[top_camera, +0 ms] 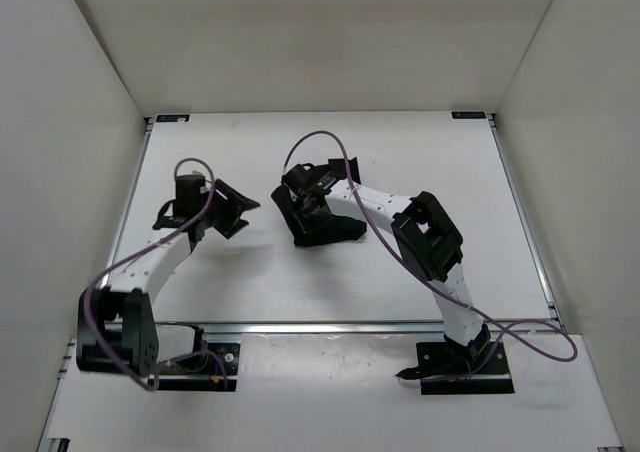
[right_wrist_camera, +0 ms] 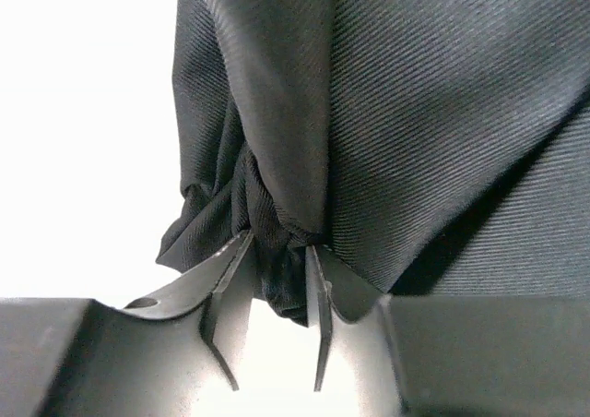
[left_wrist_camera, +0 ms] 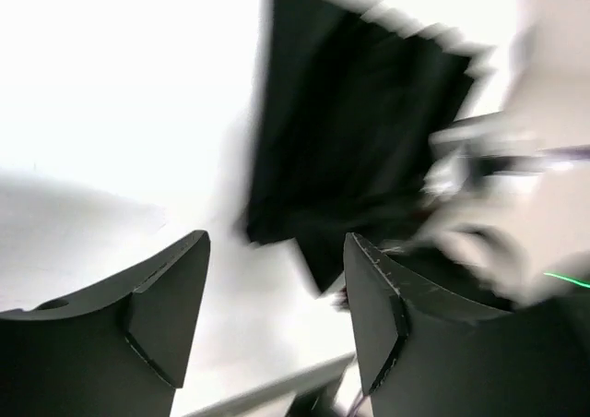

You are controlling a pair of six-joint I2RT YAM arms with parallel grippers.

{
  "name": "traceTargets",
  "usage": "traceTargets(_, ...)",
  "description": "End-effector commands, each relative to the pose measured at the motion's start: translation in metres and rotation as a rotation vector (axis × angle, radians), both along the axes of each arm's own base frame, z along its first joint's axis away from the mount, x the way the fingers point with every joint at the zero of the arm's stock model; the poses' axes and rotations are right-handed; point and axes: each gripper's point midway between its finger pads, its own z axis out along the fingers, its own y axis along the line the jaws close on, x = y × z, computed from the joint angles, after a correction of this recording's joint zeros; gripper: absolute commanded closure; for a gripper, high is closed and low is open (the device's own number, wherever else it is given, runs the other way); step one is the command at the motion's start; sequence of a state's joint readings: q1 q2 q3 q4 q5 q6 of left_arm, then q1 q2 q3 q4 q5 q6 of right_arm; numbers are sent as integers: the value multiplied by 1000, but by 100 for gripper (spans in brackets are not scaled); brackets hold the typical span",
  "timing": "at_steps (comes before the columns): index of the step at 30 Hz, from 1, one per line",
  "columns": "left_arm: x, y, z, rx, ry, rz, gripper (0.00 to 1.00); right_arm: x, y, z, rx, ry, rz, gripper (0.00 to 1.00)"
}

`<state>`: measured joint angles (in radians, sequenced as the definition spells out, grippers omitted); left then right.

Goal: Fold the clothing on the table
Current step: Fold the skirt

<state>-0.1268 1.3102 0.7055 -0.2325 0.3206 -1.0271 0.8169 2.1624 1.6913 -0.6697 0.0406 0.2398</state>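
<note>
The clothing is a bunched black fabric heap near the middle of the white table. My right gripper reaches into its left end. In the right wrist view, a gathered fold of the clothing fills the narrow gap of that gripper and touches both fingers. My left gripper hovers left of the heap, clear of it. In the blurred left wrist view, its jaws stand wide apart with only table between them, and the clothing lies ahead.
A silver rail runs along the table's near edge, in front of both arm bases. White walls enclose the left, back and right sides. A purple cable loops above the right arm.
</note>
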Motion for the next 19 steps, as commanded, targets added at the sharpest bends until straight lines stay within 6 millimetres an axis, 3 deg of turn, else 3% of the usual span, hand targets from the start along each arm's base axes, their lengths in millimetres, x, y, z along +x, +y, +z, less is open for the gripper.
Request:
traceTargets(1, 16, 26, 66, 19, -167, 117, 29, 1, -2, 18, -14, -5, -5, 73)
traceTargets(3, 16, 40, 83, 20, -204, 175, 29, -2, 14, 47, 67, -49, 49, 73)
traceTargets(5, 12, 47, 99, 6, -258, 205, 29, -5, 16, 77, 170, -53, 46, 52)
traceTargets(6, 11, 51, 100, -8, -258, 223, 29, -6, 15, 86, 211, -37, 35, 51)
traceTargets(8, 7, 52, 102, -11, -267, 219, 28, -6, 6, 110, 255, -52, 7, 47)
traceTargets(9, 9, 62, 107, -8, -279, 242, 29, -5, 1, 117, 264, -54, -4, 47)
traceTargets(14, 7, 57, 106, -29, -281, 225, 29, -7, -29, 172, 381, -148, -39, 41)
traceTargets(16, 7, 59, 104, -31, -279, 232, 28, -9, -42, 180, 379, -165, -52, 43)
traceTargets(19, 7, 54, 103, -33, -275, 219, 28, -1, -67, 171, 322, -165, -75, 45)
